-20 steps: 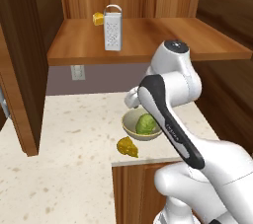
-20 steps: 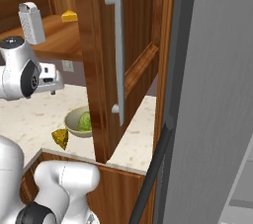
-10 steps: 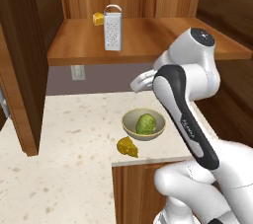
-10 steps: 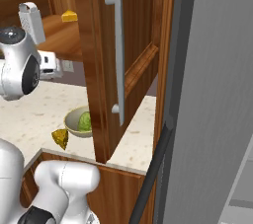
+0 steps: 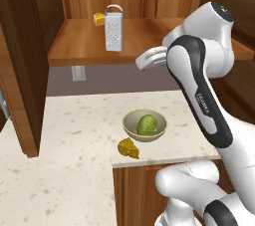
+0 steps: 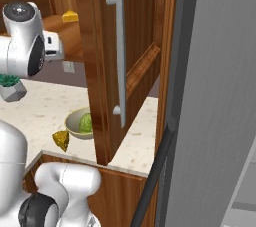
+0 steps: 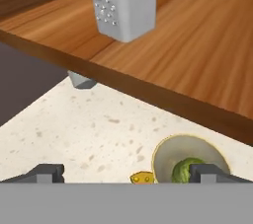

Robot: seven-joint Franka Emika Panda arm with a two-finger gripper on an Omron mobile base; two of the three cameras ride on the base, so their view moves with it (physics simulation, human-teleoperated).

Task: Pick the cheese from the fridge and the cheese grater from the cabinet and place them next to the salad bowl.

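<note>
The silver cheese grater [image 5: 113, 28] stands upright on the cabinet shelf [image 5: 164, 36], and the hand view has it close ahead [image 7: 123, 1]. My gripper [image 5: 143, 61] hovers open and empty just off the shelf's front edge, right of the grater, with its fingertips [image 7: 47, 172] spread wide. On the counter below, the golden cheese [image 5: 128, 148] lies right beside the salad bowl [image 5: 145, 125] with its green ball. Both also appear in the hand view, the cheese [image 7: 143, 177] left of the bowl [image 7: 190, 161].
A paler yellow wedge [image 5: 99, 19] sits behind the grater. The open cabinet door [image 6: 125, 61] with its long handle stands over the counter's right part and hides part of the bowl [image 6: 80, 123]. The fridge [image 6: 215, 96] rises at the right. A potted plant [image 6: 10, 86] stands far left.
My arm has swung up and the open hand has risen from just above the bowl to shelf height. The cheese, bowl and grater have stayed put.
</note>
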